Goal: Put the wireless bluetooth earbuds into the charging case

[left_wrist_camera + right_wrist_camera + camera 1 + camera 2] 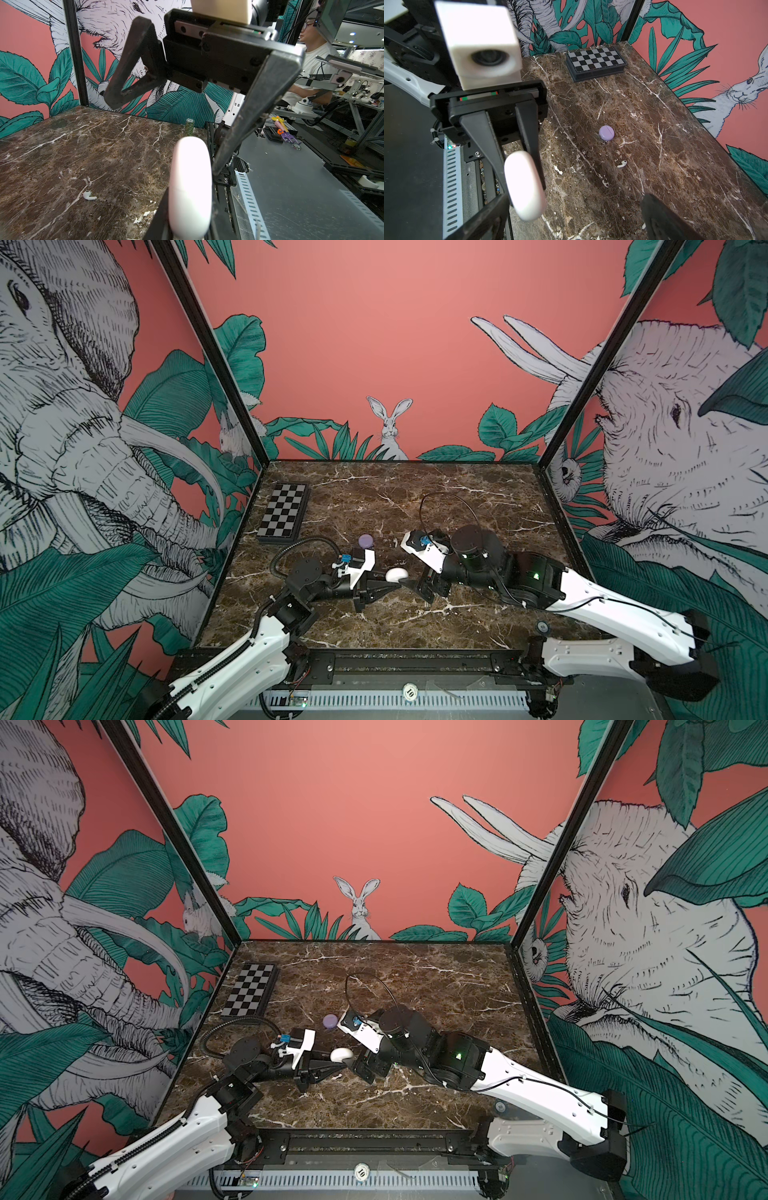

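My left gripper [395,578] [190,209] is shut on a white round charging case [396,574] [341,1054] [190,187] [525,185], held on edge well above the marble, lid seam closed. My right gripper [417,589] [578,199] stands wide open facing it. The case sits inside those open jaws, close to one of the fingers [483,216]. One white earbud [89,195] [622,164] lies loose on the marble beyond. A lilac case [365,540] [331,1021] [606,133] rests closed behind it. No other earbuds show.
A folded chessboard [284,512] [249,990] [596,60] lies at the back left of the table. A small stack of chips [542,628] [189,124] stands at the front right edge. Printed walls close three sides.
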Available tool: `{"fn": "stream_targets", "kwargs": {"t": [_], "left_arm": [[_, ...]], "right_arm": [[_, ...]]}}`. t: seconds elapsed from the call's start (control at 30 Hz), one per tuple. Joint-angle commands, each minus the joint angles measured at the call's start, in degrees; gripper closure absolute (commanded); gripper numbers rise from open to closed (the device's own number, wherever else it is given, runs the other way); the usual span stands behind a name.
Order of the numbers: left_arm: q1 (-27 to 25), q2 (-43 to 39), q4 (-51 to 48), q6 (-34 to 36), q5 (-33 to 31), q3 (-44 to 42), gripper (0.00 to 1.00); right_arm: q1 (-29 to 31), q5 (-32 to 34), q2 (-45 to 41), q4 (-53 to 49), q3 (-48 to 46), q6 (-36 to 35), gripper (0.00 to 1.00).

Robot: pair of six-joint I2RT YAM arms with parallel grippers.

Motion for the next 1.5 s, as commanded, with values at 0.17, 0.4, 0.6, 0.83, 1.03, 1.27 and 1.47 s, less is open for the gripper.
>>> {"fn": "stream_targets", "kwargs": {"t": [0.17, 0.4, 0.6, 0.83, 1.03, 1.27, 1.47], "left_arm": [[-0.3, -0.1, 0.8, 0.2, 1.8, 1.5, 1.00], [-0.3, -0.2, 0.8, 0.1, 2.2, 1.5, 1.00], [-0.3, 0.0, 0.6, 0.3, 2.3, 1.5, 1.00], [-0.3, -0.2, 0.1, 0.4, 2.5, 1.6, 1.00], [-0.3, -0.1, 0.1, 0.4, 2.6, 1.7, 1.00], [-0.3, -0.2, -0.2, 0.5, 2.5, 1.7, 1.00], [-0.3, -0.2, -0.2, 0.5, 2.6, 1.6, 1.00]], "right_arm": [[0.7, -0.4, -0.1, 1.1, 0.9, -0.4, 0.02], [0.7, 0.3, 0.3, 1.1, 0.7, -0.7, 0.02], [0.7, 0.9, 0.5, 0.4, 1.1, -0.9, 0.02], [0.7, 2.4, 0.7, -0.5, 1.6, -0.8, 0.02], [0.7, 4.0, 0.7, -0.5, 1.6, -0.4, 0.02], [0.7, 4.6, 0.4, -0.2, 1.1, 0.0, 0.02], [0.7, 5.3, 0.3, -0.1, 1.3, 0.1, 0.02]]}}
